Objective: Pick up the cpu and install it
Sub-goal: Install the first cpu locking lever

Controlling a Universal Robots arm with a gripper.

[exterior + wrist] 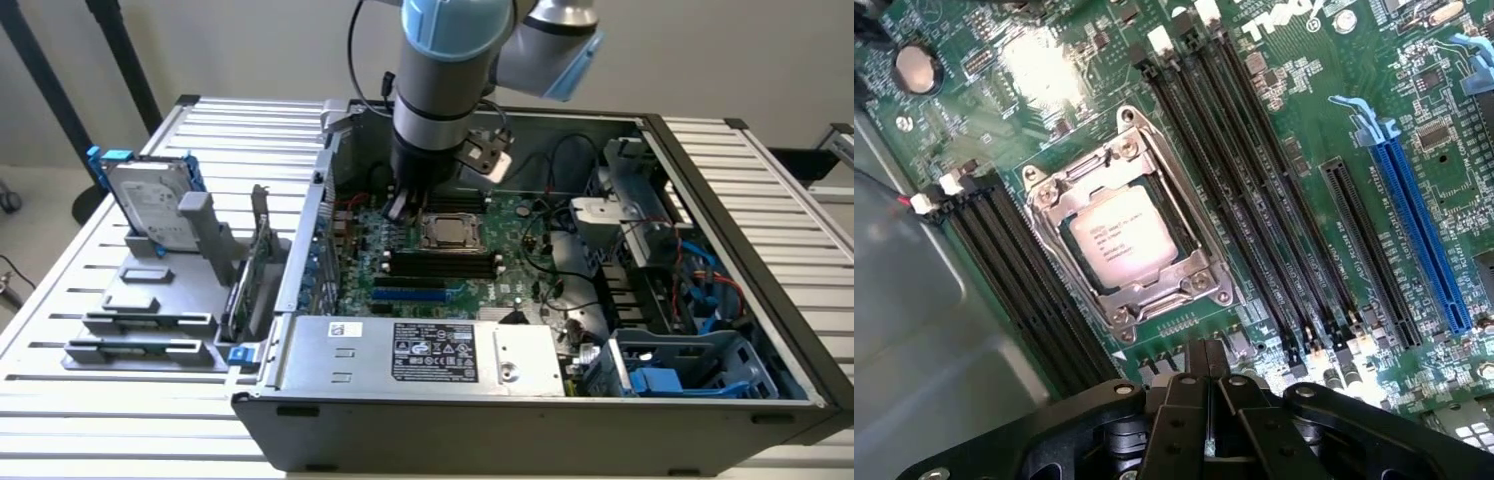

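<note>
The fingers of the gripper are pressed tight together, and nothing is held between them. They point down at the green motherboard inside the open computer case. In the exterior view the gripper hangs low, just beside the socket and on its left. The cpu is not in the gripper. It lies flat in the socket, with its shiny grey top facing up, and the metal frame of the socket sits around its edges. So the main part of the job looks done: the chip is already in its place on the board. I cannot tell if the frame is fully locked down or if a lever has yet to be closed. Long black memory slots run on both sides of the socket, and a blue slot lies farther out on the board. In the exterior view, a grey stand sits right beside the case, on the table to the left. A hard drive with a blue frame stands upright at its far end. A grey power box with a white label fills the near side of the case.
</note>
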